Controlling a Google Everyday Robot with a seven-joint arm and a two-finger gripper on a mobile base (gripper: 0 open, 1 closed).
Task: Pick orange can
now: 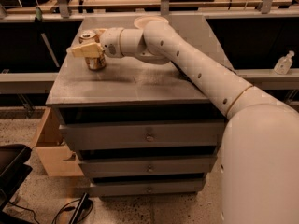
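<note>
The orange can [96, 63] stands upright at the back left of the grey cabinet top [140, 85], its silver top showing. My gripper [86, 49] is at the can, its tan end lying across the front of the can's upper half. The white arm reaches in from the lower right across the cabinet top. The can rests on the surface. The dark blue chip bag is hidden behind the arm.
The cabinet has three drawers [148, 136] below its top. A white plate [150, 20] lies at the back edge. A clear bottle [283, 63] stands on a ledge at right. A wooden box [51, 153] and a black chair [11, 167] are on the floor at left.
</note>
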